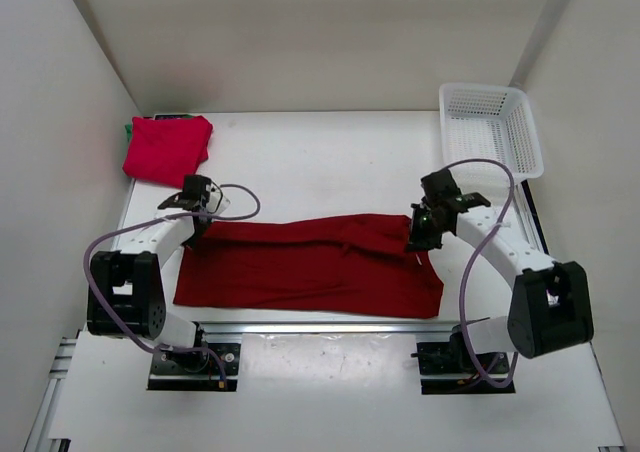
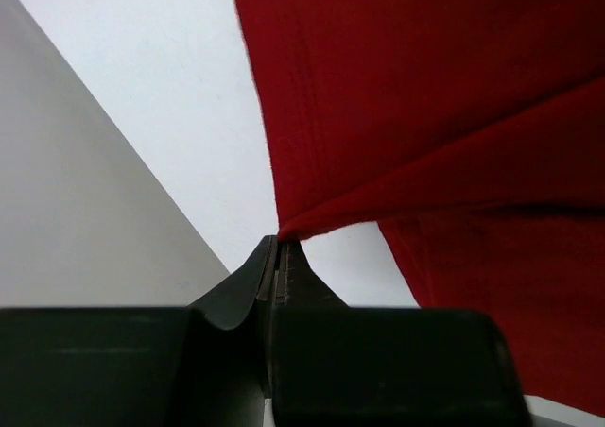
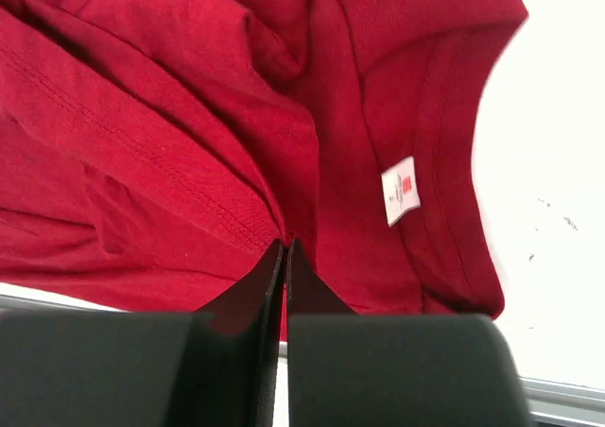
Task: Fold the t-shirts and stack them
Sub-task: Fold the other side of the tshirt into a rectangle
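A dark red t-shirt (image 1: pixel 310 267) lies as a long band across the middle of the table, folded lengthwise. My left gripper (image 1: pixel 197 228) is at its far left corner; in the left wrist view the gripper (image 2: pixel 281 242) is shut on the corner of the red cloth (image 2: pixel 425 96), which is lifted off the table. My right gripper (image 1: pixel 418 240) is at the shirt's right end, near the collar. The right wrist view shows it (image 3: pixel 286 244) shut on a fold of the red cloth (image 3: pixel 170 144), beside the white neck tag (image 3: pixel 401 190). A second red t-shirt (image 1: pixel 167 149) lies folded at the back left, on a green one (image 1: pixel 129 129) that barely peeks out.
A white mesh basket (image 1: pixel 490 122) stands at the back right corner. White walls close in the table on the left, back and right. A metal rail (image 1: pixel 320 328) with the arm bases runs along the near edge, just below the shirt's hem.
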`<state>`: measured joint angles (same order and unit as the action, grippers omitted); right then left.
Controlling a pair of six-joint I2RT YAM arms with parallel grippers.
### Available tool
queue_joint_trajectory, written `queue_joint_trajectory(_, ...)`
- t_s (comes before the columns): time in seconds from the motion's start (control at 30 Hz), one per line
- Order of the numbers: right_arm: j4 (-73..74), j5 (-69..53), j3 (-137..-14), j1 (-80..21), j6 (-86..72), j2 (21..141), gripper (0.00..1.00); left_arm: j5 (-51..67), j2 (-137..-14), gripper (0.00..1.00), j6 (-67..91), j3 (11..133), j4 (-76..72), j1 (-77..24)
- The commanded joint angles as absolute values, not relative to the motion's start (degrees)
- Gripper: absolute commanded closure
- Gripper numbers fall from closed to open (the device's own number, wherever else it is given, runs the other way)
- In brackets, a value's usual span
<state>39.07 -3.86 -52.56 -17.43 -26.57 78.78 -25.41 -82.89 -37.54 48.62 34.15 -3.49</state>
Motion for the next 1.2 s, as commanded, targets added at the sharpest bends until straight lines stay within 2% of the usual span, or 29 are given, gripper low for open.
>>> queue_joint_trajectory(0.0, 35.3, -5.7, -50.8, -15.9, -28.6, 74.0, 1.00, -27.6, -80.4, 1.00, -39.5, 46.8, 30.7, -1.5)
queue_joint_trajectory(0.37, 40.7, -3.2, -51.2, -19.2, -30.0, 67.1, 1.00, -25.5, -81.8, 1.00, -38.4, 54.1, 30.8, -2.7)
queue_joint_trajectory(0.73, 37.4, -9.9, -36.1, -22.1, -36.0, 62.4, 1.00, -24.8, -79.8, 1.00, -40.3, 42.2, 27.2, -2.5)
queue_joint_trajectory(0.97, 37.8, -12.0, -33.0, -20.9, -35.7, 60.7, 1.00, -25.0, -79.7, 1.00, -40.8, 40.8, 25.5, -2.1)
queue_joint_trajectory(1.03, 36.7, -14.1, -32.4, -21.5, -35.2, 60.5, 0.94, -24.9, -80.2, 1.00, -41.0, 41.0, 25.4, -2.1)
queue_joint_trajectory(1.17, 36.6, -13.4, -32.2, -23.0, -35.5, 60.6, 0.89, -24.9, -79.9, 0.98, -40.7, 40.8, 25.4, -1.9)
